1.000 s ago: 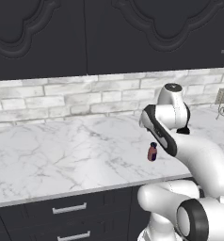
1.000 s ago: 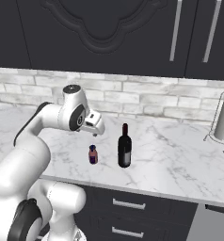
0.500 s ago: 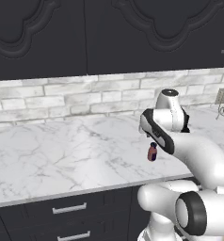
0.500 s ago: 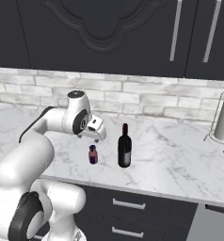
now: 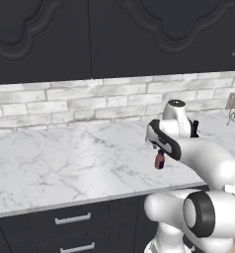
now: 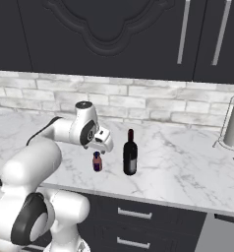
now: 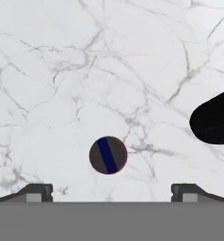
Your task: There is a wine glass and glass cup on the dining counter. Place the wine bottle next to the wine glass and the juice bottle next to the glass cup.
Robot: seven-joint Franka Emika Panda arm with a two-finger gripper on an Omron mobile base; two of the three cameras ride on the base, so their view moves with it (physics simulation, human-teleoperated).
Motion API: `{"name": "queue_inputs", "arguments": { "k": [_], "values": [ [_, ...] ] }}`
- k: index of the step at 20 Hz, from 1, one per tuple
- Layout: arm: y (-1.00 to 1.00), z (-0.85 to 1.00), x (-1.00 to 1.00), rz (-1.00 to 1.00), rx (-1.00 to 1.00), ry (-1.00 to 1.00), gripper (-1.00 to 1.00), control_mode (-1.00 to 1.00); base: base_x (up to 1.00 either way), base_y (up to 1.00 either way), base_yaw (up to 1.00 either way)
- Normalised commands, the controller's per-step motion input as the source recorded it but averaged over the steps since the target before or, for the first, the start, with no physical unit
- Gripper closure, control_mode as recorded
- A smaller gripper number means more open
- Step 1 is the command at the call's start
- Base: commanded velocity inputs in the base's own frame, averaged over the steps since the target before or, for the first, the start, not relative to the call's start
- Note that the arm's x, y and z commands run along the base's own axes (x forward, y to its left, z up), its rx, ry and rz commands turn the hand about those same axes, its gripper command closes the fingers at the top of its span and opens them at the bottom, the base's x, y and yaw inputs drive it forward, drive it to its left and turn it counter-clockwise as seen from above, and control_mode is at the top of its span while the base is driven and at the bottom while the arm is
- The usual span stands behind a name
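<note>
The gripper (image 7: 112, 193) is hanging straight over the juice bottle (image 6: 97, 161), jaws spread wide and grasping nothing; in the hand view the two dark fingertips (image 7: 36, 192) are sitting far apart either side of the bottle's round dark cap. One juice bottle: small, squat, reddish-purple, standing upright on the counter (image 5: 65, 158), just below the hand in the left base view too (image 5: 160, 160). One wine bottle (image 6: 130, 153): tall, nearly black, narrow neck with a dark red top, standing upright just right of the juice bottle, close but not touching. From above it is showing as a black rounded shape (image 7: 212, 117) at the right edge. The counter is smooth white marble with grey veins, its near edge running above dark drawers (image 6: 133, 216) with two metal handles. Both bottles are standing near that front edge. Behind, a pale brick wall (image 5: 90, 101) and dark cabinets (image 5: 114, 34). Wide bare marble is stretching left of the bottles; far right, one paper-towel roll in a wire stand (image 6: 232, 125).
</note>
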Motion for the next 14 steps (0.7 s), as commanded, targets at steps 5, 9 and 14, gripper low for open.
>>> {"name": "queue_inputs", "arguments": {
  "k": [5, 9, 14],
  "values": [
    [0.00, -0.21, 0.18, -0.02, 0.03, 0.07, -1.00, -1.00, 0.00, 0.00, 0.00],
    [0.00, -0.22, 0.18, -0.02, 0.01, 0.07, -1.00, -1.00, 0.00, 0.00, 0.00],
    [0.00, -0.17, 0.16, -0.01, 0.00, 0.05, -1.00, -1.00, 0.00, 0.00, 0.00]
  ]
}}
